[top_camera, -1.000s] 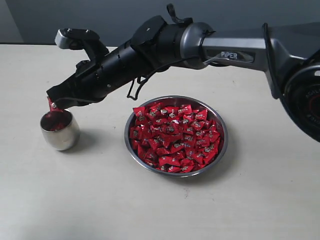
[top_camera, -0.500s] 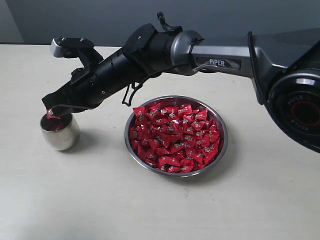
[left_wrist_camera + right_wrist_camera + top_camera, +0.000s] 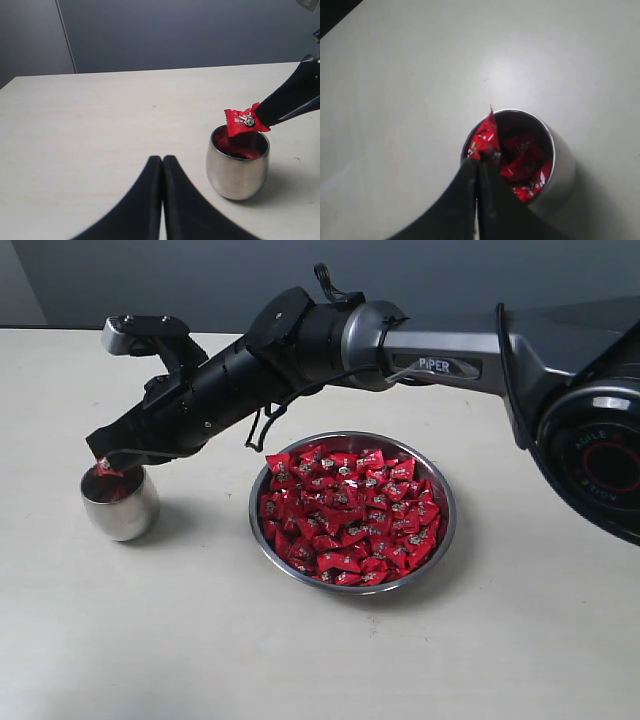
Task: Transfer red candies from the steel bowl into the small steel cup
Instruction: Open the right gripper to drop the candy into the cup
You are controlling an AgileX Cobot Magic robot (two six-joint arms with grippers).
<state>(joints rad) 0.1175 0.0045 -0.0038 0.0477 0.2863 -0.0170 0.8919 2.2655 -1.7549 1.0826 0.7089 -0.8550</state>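
The steel bowl (image 3: pixel 444 502) sits mid-table, heaped with red candies (image 3: pixel 347 515). To its left stands the small steel cup (image 3: pixel 121 506) (image 3: pixel 237 172) (image 3: pixel 560 172), with red candies (image 3: pixel 525 165) inside. My right gripper (image 3: pixel 101 459) (image 3: pixel 481 159) reaches across from the right and hangs just over the cup's mouth, shut on one red candy (image 3: pixel 245 121) (image 3: pixel 485 136) that dangles at the rim. My left gripper (image 3: pixel 162 160) is shut and empty, well above the table a little way from the cup; it is out of the exterior view.
The table is pale and bare around the bowl and cup. A dark grey wall (image 3: pixel 200 275) runs along the far edge. The right arm (image 3: pixel 440 350) spans above the table from the right side to the cup.
Over the last second my right gripper dropped slightly and shifted left over the cup with the candy; since half a second ago it has held still.
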